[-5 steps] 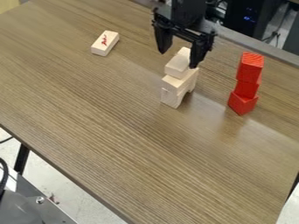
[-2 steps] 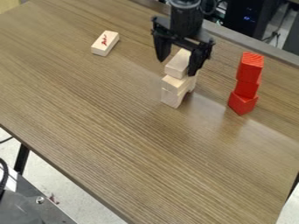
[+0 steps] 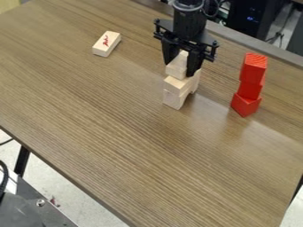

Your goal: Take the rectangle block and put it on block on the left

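The black gripper (image 3: pixel 179 67) hangs over the back middle of the table, its fingers closed on both sides of the top rectangular wooden block (image 3: pixel 178 71). That block lies on top of a pale wooden stack (image 3: pixel 177 85), whose bottom piece has an arched cut-out. Part of the top block is hidden behind the fingers. To the left, a separate pale rectangular block (image 3: pixel 106 43) with a red mark lies flat on the table.
On the right stands a tower of red blocks (image 3: pixel 250 86), with a slightly uneven stacking. The wooden table (image 3: pixel 136 146) has bare surface in front of the stacks. Dark equipment (image 3: pixel 251 20) stands behind the table's back edge.
The gripper has come down onto the top of the pale stack, and its fingers have drawn together around the top block. The other blocks have stayed where they were.
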You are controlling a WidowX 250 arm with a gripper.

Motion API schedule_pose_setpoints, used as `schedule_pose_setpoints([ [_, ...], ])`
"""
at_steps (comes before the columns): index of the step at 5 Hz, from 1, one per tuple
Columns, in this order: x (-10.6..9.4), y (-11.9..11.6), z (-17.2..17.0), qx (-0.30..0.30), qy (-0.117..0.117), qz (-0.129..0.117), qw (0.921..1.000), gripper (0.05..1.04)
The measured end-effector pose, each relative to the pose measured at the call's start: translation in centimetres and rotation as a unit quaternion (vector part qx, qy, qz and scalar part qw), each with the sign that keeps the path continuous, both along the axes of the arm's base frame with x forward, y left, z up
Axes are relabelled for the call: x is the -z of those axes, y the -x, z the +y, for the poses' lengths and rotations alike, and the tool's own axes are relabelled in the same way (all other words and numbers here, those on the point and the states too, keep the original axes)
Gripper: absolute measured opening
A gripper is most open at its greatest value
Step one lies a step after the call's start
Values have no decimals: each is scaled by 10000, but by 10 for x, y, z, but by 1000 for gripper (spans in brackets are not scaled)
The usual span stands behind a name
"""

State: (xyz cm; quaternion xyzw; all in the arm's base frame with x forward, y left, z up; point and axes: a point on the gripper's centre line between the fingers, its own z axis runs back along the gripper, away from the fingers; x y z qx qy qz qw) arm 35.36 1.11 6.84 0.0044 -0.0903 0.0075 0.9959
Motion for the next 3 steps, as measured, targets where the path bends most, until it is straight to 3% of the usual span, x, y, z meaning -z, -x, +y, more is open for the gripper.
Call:
schedule_pose_setpoints([
  [2, -10, 0, 8, -181, 159, -124, 9996, 563],
  [3, -24, 3, 41, -722, 242, -319, 9966, 563],
])
